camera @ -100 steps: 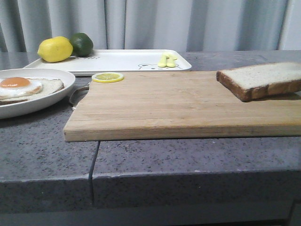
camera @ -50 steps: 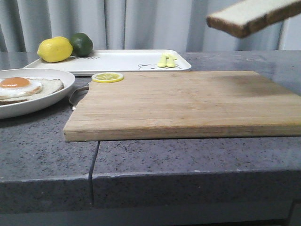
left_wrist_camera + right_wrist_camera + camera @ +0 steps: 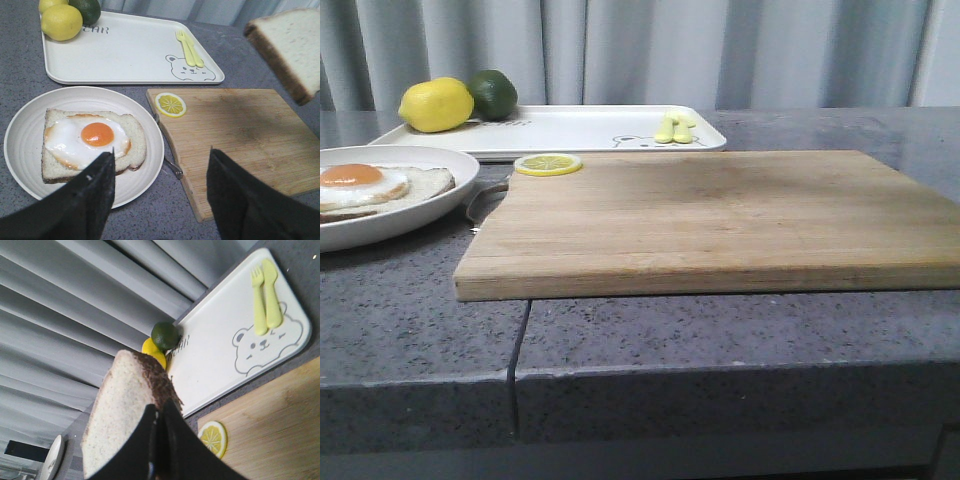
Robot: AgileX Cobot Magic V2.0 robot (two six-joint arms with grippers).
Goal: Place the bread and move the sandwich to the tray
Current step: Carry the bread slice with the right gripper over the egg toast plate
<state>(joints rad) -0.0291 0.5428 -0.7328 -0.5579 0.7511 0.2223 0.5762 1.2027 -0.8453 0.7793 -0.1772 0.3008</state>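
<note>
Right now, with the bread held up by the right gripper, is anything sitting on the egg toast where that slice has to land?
Nothing visible does. The bread, clamped in the right gripper, hangs above the cutting board. The sandwich has only its fried egg on top. The open left gripper hovers near the plate's edge, not over the toast.

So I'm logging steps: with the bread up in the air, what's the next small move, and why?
Probably carry the bread, pinched in the right gripper, toward the sandwich: the egg is uncovered, and the left gripper is open.
</note>
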